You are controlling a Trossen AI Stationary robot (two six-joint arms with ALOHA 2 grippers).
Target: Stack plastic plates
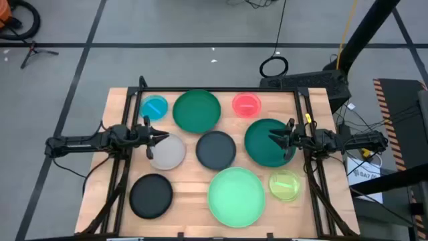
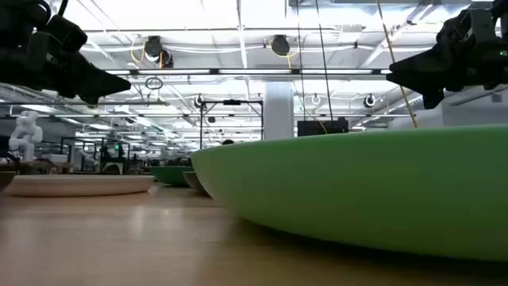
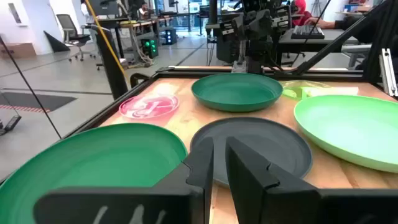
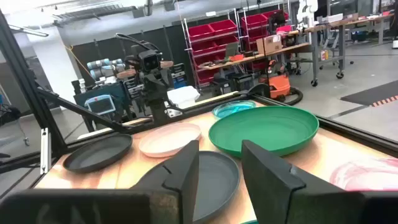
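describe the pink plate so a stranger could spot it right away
Start at the wooden table and go to its far edge. Between the two dark green plates lies the pink plate. It is small and translucent, and the only bright pink one there.

The high view looked straight down on the whole tabletop [image 1: 200,177] from well above. The low view sat at tabletop height, close against the mint green plate [image 2: 357,191], facing level into the room. Each wrist view looked forward past its own jaws across the tabletop toward the opposite arm; both shared the dark grey plate [image 3: 261,146] at the centre.
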